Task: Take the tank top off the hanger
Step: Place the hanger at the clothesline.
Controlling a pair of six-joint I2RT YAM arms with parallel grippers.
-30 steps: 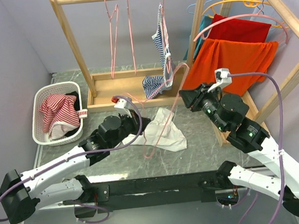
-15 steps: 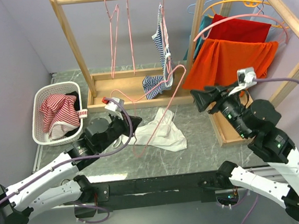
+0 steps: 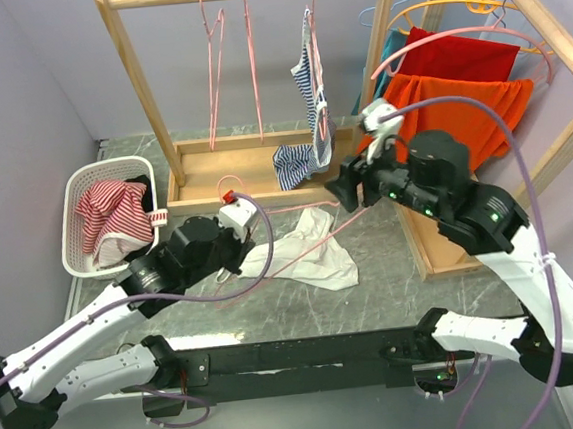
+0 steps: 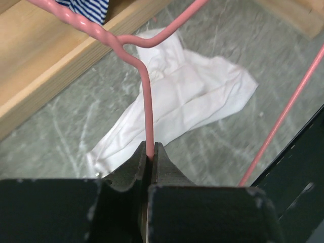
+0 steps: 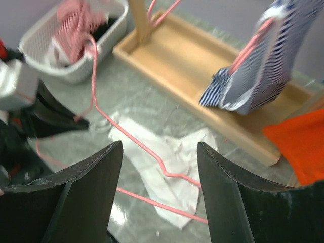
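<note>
Left claw [image 4: 150, 152] grips thin pink wire hanger [image 4: 146, 101], white cloth tank top [image 4: 187, 96] beyond.
Hanger stretches sideways toward the spread, empty right claw [image 5: 159, 147], which swung closer.

White arms [image 3: 86, 327], black joints [image 3: 204, 247], purple cables [image 3: 536, 193].

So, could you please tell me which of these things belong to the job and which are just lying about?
Job:
white tank top, lying on the table
pink hanger, clamped in the left gripper
right gripper, open

Lying about:
laundry basket
striped garment on the wooden rack
orange cloth
red cloth
</note>
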